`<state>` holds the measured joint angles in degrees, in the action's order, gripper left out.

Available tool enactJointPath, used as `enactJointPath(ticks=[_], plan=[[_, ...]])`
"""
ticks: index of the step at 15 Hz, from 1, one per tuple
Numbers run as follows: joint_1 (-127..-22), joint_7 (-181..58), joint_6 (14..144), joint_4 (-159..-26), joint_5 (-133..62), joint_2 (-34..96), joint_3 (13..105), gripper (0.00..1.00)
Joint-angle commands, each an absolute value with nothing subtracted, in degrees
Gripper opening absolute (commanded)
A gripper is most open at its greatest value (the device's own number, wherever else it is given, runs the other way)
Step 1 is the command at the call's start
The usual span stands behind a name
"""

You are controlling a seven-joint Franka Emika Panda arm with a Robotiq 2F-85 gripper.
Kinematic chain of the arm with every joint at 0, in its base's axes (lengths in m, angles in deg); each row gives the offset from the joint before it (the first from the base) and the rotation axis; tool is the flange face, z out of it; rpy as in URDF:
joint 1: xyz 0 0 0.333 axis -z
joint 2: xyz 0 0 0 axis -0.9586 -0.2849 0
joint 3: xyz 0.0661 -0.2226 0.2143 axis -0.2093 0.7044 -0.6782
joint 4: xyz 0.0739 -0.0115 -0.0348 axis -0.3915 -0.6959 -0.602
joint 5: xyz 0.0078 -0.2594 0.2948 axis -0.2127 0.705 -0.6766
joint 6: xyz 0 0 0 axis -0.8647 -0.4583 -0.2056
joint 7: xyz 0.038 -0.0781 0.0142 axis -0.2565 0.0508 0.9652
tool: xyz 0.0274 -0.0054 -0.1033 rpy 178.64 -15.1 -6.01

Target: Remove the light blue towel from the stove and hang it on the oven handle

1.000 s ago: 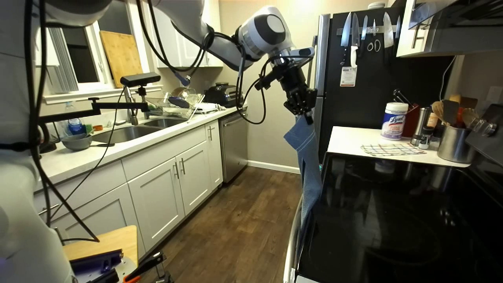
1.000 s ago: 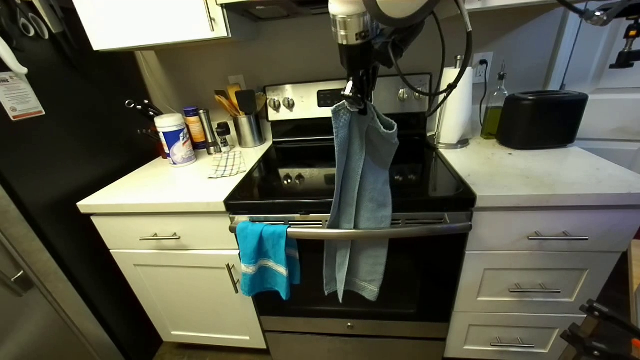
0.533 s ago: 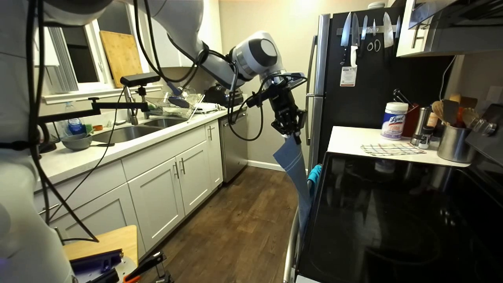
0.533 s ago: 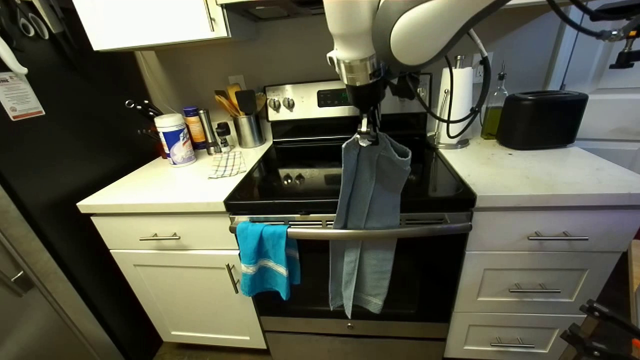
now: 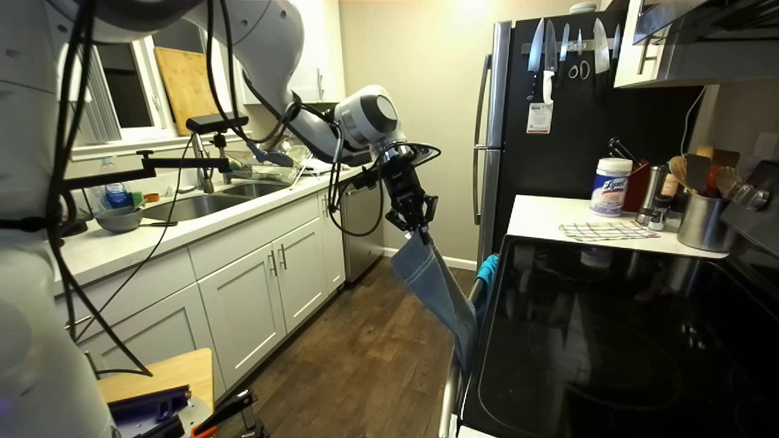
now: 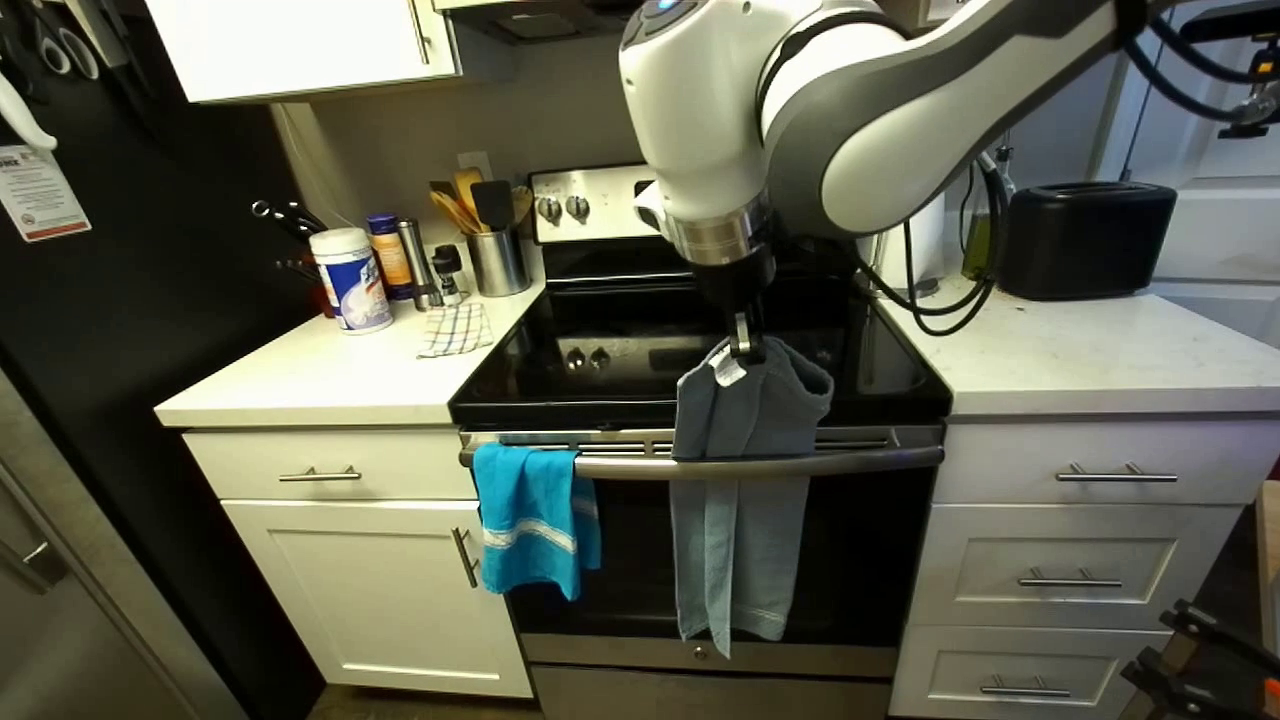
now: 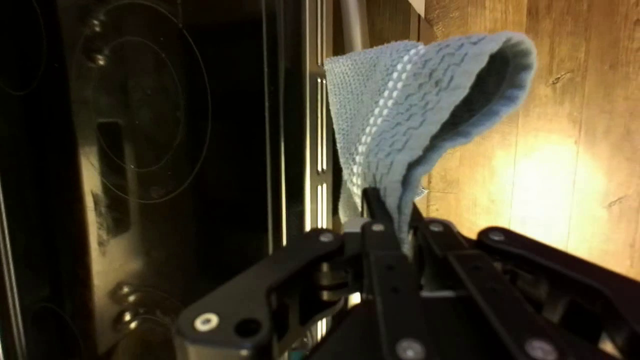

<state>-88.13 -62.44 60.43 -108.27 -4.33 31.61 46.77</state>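
One end of the light blue towel [image 6: 745, 540] is clamped in the tool [image 7: 395, 210]; the fingers [image 7: 376, 207] are drawn together on the fabric, and a white tag [image 6: 729, 369] is seen beside the grip. In the wrist view the gripped edge is bent into an open loop beyond the fingers. The clamped end is raised above the level of the oven handle [image 6: 870, 461] and, in an exterior view, is held out over the floor [image 5: 365, 353]. From there the fabric is sloped down toward the front of the stove [image 5: 584, 340]. Its lower length is passed behind the bar, between oven handle and oven door [image 6: 860, 560], and is hung in lengthwise folds below. The towel is off the cooktop [image 6: 560, 380].

A turquoise towel [image 6: 530, 500] with white striping is draped over the same oven handle, near the end on the refrigerator [image 6: 130, 290] side. On the worktop [image 6: 270, 385] between refrigerator and stove, a wipes canister [image 6: 352, 282], a checked cloth [image 6: 455, 330] and a steel utensil holder [image 6: 497, 262] are noted. Across the stove, a black toaster [image 6: 1085, 245] is set on the second worktop [image 6: 1060, 360].
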Motion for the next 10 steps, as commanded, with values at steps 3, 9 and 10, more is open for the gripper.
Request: enactJointPath(ticks=[3, 9, 10], plan=[[-92.5, -59.9, 62.0, -109.0, -1.5, 27.2, 43.4, 0.02], [-96.0, -57.2, 61.5, -104.5, -1.5, 19.6, 42.1, 0.02], [-96.3, -56.4, 61.4, -103.4, -1.8, 18.5, 42.1, 0.02]])
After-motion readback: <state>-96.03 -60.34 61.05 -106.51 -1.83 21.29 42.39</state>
